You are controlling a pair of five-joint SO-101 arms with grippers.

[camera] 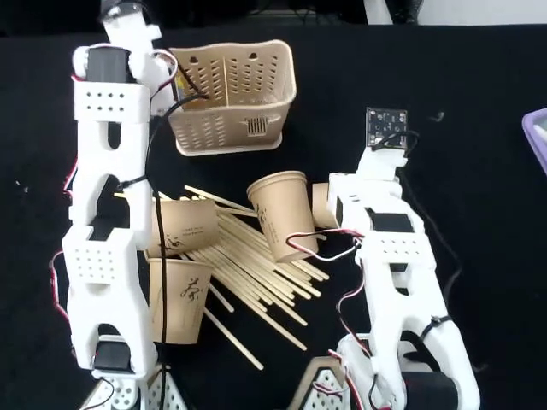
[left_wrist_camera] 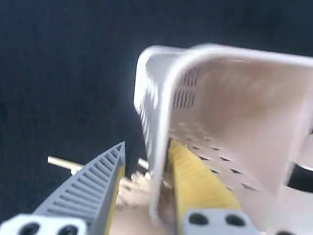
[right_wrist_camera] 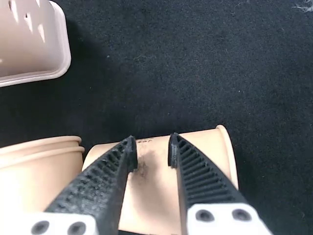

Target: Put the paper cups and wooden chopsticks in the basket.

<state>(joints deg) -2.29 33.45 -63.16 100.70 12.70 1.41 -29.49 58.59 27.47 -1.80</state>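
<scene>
The beige perforated basket (camera: 232,94) stands at the back left. My left gripper (left_wrist_camera: 144,171) is open astride its wall (left_wrist_camera: 159,147), with the yellow finger (left_wrist_camera: 195,186) inside and the grey finger (left_wrist_camera: 93,186) outside. Wooden chopsticks (camera: 256,265) lie fanned out mid-table. Among them are three paper cups: one (camera: 282,213) in the middle, one on its side (camera: 184,226), and one nearer the front (camera: 181,299). Another cup (right_wrist_camera: 195,161) lies on its side under my right gripper (right_wrist_camera: 150,147). That gripper is open just above the cup, its black fingers slightly apart.
The table is covered in black cloth (camera: 479,171). A purple container (camera: 538,137) shows at the right edge. The left arm (camera: 107,171) stretches along the left side, the right arm (camera: 393,282) along the right front. A dark cable (camera: 158,222) hangs over the left cups.
</scene>
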